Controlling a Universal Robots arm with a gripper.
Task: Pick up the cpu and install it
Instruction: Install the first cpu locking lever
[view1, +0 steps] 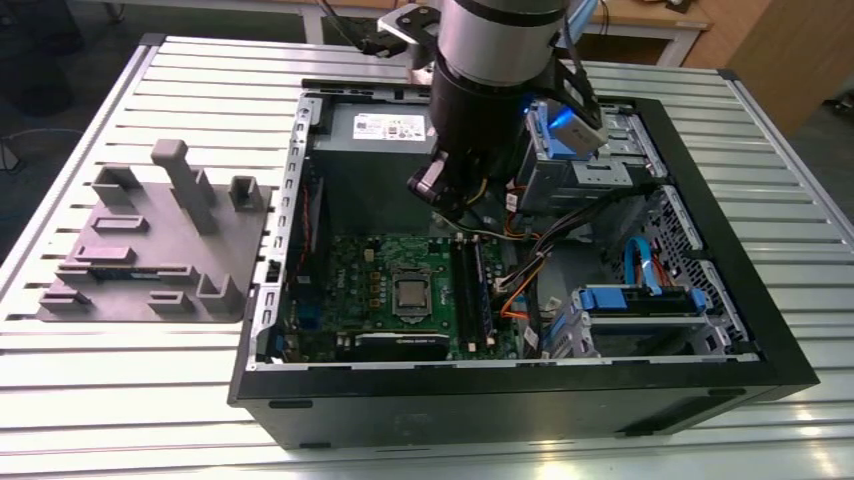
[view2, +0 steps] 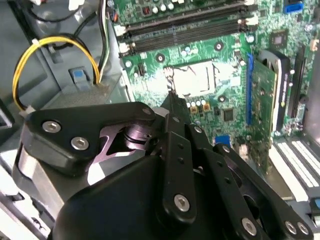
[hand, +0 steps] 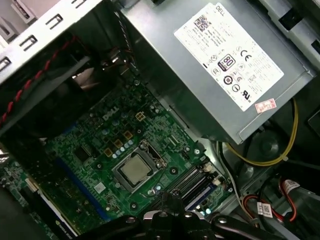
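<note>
The black linkage gripper (view2: 170, 102) hangs above the green motherboard (hand: 95, 135), its fingertips drawn together to a point with nothing between them. The cpu (hand: 136, 170), a small flat square chip with a silvery metal top, lies flat in the socket at the middle of the motherboard, inside its metal frame; the picking and placing look done. Beside the motherboard sits a silver-grey power supply box (hand: 200, 75) whose white label carries certification marks and fine print.
</note>
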